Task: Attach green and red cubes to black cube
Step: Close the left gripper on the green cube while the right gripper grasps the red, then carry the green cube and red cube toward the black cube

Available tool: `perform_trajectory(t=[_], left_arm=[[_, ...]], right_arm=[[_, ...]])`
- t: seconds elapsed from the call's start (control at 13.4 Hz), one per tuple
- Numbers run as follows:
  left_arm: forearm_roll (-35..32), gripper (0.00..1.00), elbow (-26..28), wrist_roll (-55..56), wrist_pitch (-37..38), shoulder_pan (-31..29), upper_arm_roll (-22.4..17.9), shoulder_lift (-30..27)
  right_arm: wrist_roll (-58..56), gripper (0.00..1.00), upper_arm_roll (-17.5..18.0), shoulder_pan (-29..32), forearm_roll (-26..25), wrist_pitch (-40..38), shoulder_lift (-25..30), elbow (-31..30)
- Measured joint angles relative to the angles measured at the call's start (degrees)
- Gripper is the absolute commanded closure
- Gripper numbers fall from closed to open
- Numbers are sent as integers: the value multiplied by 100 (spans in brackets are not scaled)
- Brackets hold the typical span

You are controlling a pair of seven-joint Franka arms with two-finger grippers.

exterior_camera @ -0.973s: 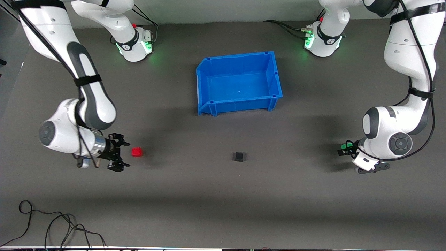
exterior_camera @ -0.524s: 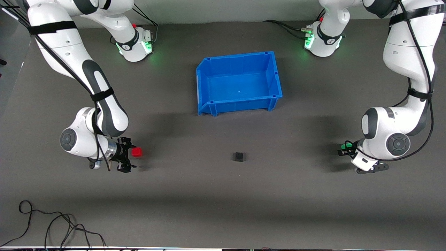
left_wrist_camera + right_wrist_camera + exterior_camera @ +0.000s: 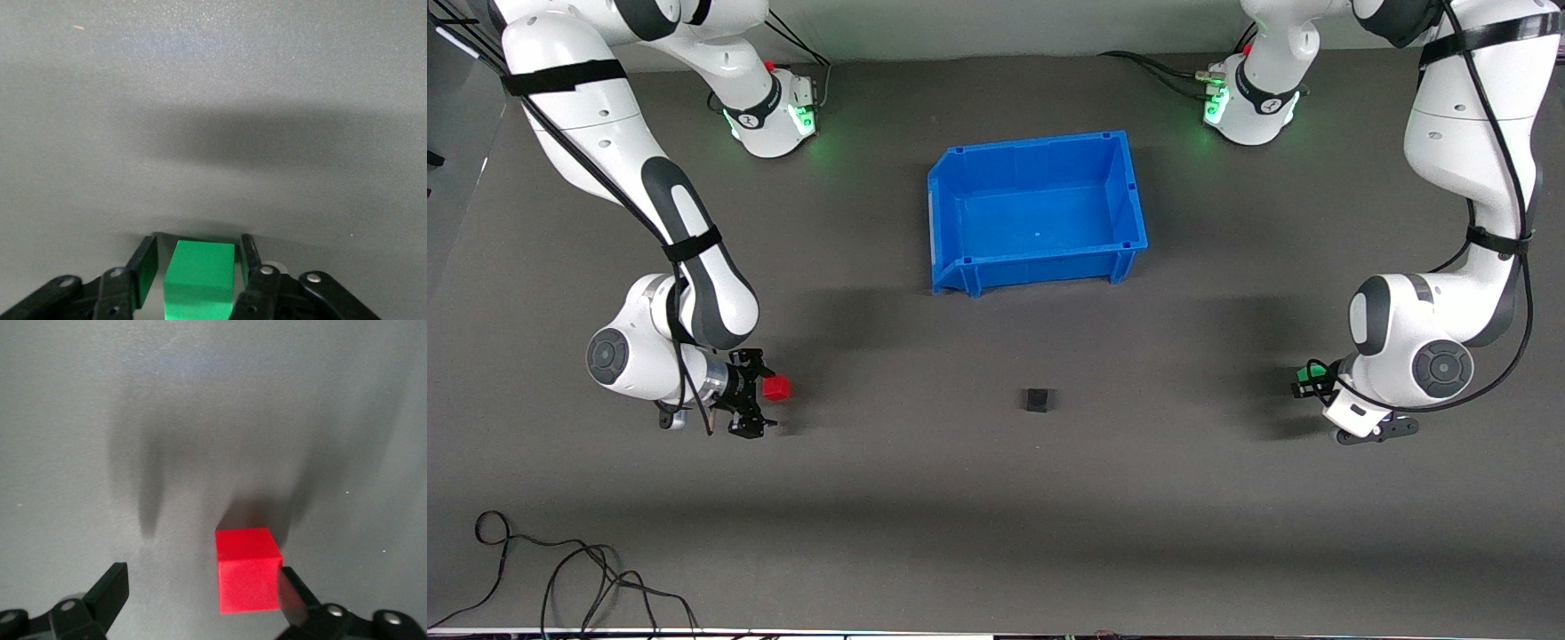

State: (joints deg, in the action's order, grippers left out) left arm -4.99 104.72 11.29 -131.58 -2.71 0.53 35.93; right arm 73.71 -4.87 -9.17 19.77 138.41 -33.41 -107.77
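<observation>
The red cube (image 3: 776, 388) sits on the grey mat toward the right arm's end. My right gripper (image 3: 754, 396) is low at it and open; in the right wrist view the red cube (image 3: 247, 570) lies between the fingers, close against one finger (image 3: 293, 597), far from the other. The green cube (image 3: 1313, 373) is toward the left arm's end, between the fingers of my left gripper (image 3: 1304, 383). In the left wrist view the green cube (image 3: 200, 273) sits inside the left gripper (image 3: 197, 243), with mat showing between it and one finger (image 3: 143, 270). The black cube (image 3: 1037, 399) lies alone mid-table.
A blue bin (image 3: 960, 169) stands empty mid-table, farther from the front camera than the black cube. Both robot bases (image 3: 769, 111) stand along the table's back edge. A loose black cable (image 3: 560, 578) lies near the front edge at the right arm's end.
My right arm has moved toward the red cube, bringing its open fingers around it. My left gripper has shifted only slightly, with the green cube between its fingers throughout.
</observation>
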Motion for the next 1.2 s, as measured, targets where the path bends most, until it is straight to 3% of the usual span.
perform_trajectory(t=[0.3, 0.6, 0.67, 0.82, 0.97, 1.2], left_arm=[[-1, 96, -41, 5, 1, 0, 3, 7], [10, 100, -464, 238, 441, 0, 15, 4], [10, 100, -714, 537, 813, 2, 39, -1], [150, 100, -1321, 1150, 1631, 34, 92, -15], [772, 100, -1765, 1730, 2041, 87, 116, -48], [989, 100, -1911, 2841, 2106, 156, 131, -77]], right_arm=[[-4, 0, 0, 0, 0, -425, 110, 144], [-67, 1, -2, 1, 0, -588, 19, 78], [-102, 10, -11, 3, 0, -587, -32, 69], [-260, 55, -29, 31, 0, -585, -106, 66], [-386, 70, -52, 61, 0, -584, -131, 67], [-424, 74, -61, 74, 0, -584, -127, 91]])
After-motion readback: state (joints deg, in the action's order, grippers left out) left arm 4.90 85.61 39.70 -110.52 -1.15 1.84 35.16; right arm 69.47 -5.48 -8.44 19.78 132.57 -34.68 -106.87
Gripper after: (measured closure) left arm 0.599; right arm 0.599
